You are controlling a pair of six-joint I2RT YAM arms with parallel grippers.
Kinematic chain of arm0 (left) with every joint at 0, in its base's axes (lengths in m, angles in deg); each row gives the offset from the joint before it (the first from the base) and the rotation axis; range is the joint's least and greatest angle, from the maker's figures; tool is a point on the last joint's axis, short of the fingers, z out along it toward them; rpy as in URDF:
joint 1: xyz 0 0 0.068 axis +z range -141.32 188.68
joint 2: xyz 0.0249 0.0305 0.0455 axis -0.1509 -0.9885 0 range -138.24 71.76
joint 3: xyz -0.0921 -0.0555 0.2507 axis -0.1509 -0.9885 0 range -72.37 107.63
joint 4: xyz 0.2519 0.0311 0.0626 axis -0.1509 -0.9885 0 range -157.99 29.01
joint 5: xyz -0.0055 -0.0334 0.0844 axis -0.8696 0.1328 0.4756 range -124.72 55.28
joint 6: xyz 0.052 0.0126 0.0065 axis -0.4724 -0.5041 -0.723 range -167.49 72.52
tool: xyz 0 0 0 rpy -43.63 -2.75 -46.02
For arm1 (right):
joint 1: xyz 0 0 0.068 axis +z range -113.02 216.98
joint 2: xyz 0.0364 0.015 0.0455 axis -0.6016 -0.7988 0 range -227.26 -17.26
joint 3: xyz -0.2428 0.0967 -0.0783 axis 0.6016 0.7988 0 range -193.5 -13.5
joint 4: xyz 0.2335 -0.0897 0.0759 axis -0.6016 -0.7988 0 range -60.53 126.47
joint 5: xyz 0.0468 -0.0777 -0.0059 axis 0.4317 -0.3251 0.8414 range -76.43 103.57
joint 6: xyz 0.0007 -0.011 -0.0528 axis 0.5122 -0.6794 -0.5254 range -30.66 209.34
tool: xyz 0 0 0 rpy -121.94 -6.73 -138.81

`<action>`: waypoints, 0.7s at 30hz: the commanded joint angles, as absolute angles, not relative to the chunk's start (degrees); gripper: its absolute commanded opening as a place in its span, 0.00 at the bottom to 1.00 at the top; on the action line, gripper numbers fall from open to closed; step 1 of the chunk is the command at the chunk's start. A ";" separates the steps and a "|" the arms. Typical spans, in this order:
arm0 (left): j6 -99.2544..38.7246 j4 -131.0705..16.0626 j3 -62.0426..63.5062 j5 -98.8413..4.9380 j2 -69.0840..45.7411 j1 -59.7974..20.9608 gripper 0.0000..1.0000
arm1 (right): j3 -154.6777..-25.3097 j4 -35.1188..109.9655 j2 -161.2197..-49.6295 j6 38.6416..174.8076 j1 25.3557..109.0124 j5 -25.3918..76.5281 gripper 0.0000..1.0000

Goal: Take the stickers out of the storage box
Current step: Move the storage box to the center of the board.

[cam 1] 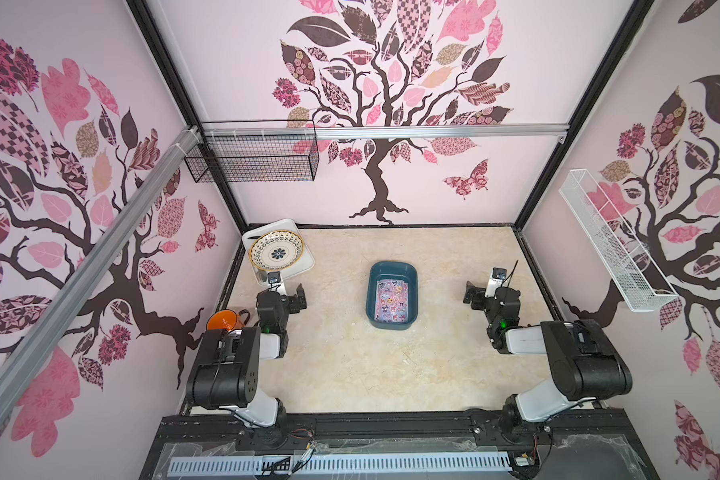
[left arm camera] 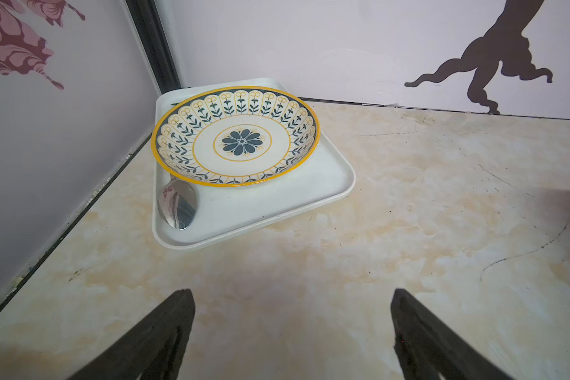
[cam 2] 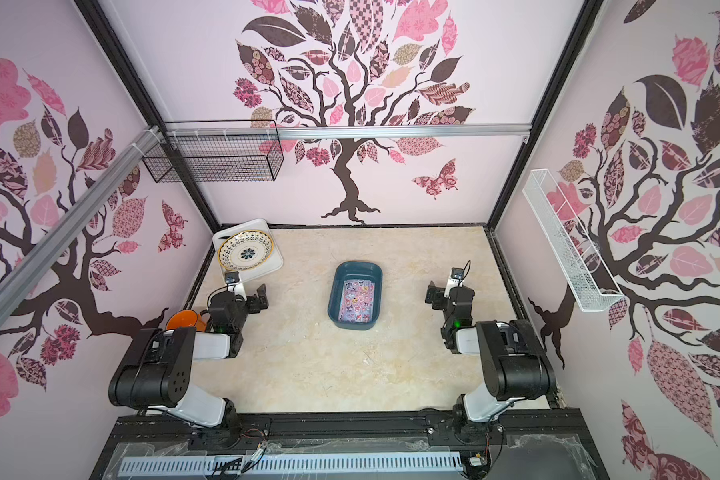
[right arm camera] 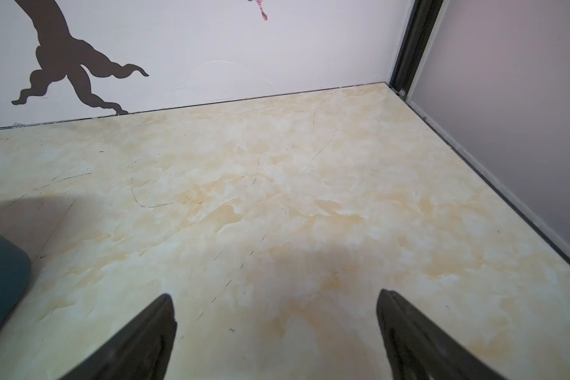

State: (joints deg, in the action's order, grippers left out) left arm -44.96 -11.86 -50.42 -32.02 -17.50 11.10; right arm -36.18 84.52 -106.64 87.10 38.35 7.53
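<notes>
Marbled worktop (cam 1: pixel 350 365) carries the box (cam 1: pixel 393 266) with the stickers (cam 1: pixel 392 301) lying flat inside. Left gripper (left arm camera: pixel 293 296) and right gripper (right arm camera: pixel 273 297) flank the box, both spread wide and empty. Its long axis runs front to back between them, and the right looks slightly nearer.

You have the storage box (cam 1: pixel 373 291) near the middle of the surface (cam 1: pixel 391 374), with the stickers (cam 1: pixel 391 301) lying flat inside it. The left gripper (cam 1: pixel 299 297) sits well to its left and the right gripper (cam 1: pixel 472 296) well to its right. In the far left corner, a tray (cam 1: pixel 306 262) carries a plate (cam 1: pixel 276 250), and a spoon (left arm camera: pixel 176 205) on the tray runs partly under the plate. A cup (cam 1: pixel 224 321) stands at the left edge, beside the left arm.
</notes>
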 commanded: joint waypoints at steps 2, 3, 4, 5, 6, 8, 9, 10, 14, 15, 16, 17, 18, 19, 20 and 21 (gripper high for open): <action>-45.51 -11.90 -50.04 -32.54 -17.49 11.08 0.98 | -37.49 84.03 -106.45 86.70 38.39 7.80 0.99; -45.47 -11.88 -50.01 -32.58 -17.52 11.13 0.98 | -37.49 84.02 -106.45 86.75 38.39 7.80 0.99; -45.52 -11.87 -50.04 -32.56 -17.51 11.03 0.98 | -37.48 84.02 -106.42 86.75 38.40 7.78 0.99; -45.48 -11.88 -49.99 -32.54 -17.54 11.07 0.99 | -37.50 84.02 -106.39 86.73 38.39 7.77 0.99; -45.51 -11.86 -50.03 -32.55 -17.53 11.06 0.98 | -37.45 84.02 -106.39 86.70 38.39 7.77 0.99; -45.55 -11.91 -49.97 -32.53 -17.54 11.06 0.98 | -37.49 84.02 -106.45 86.70 38.45 7.79 0.99; -45.55 -11.86 -50.04 -32.55 -17.51 11.06 0.98 | -37.52 84.02 -106.47 86.70 38.41 7.78 0.99; -45.51 -11.86 -50.02 -32.53 -17.54 11.01 0.98 | -37.50 84.02 -106.53 86.70 38.41 7.77 0.99; -45.50 -11.88 -50.02 -32.53 -17.53 11.01 0.98 | -37.50 84.02 -106.46 86.73 38.39 7.77 0.99; -45.52 -11.86 -49.96 -32.54 -17.54 11.01 0.99 | -37.50 84.00 -106.51 86.71 38.46 7.81 0.99; -45.52 -11.87 -50.01 -32.56 -17.52 10.98 0.98 | -37.50 84.02 -106.48 86.70 38.39 7.77 0.99; -45.51 -11.86 -49.97 -32.59 -17.50 10.99 0.98 | -37.51 84.02 -106.48 86.70 38.39 7.80 0.99; -45.49 -11.87 -50.02 -32.53 -17.53 11.03 0.98 | -37.56 84.02 -106.52 86.75 38.40 7.77 0.99; -45.50 -11.93 -49.95 -32.58 -17.54 11.02 0.98 | -37.50 83.97 -106.53 86.71 38.41 7.79 0.99; -45.49 -11.71 -50.04 -32.59 -17.51 11.09 0.98 | -37.50 84.00 -106.49 86.70 38.39 7.82 0.99; -45.65 -12.41 -49.76 -32.71 -17.60 10.99 0.98 | -37.52 83.94 -106.48 86.70 38.39 7.78 0.99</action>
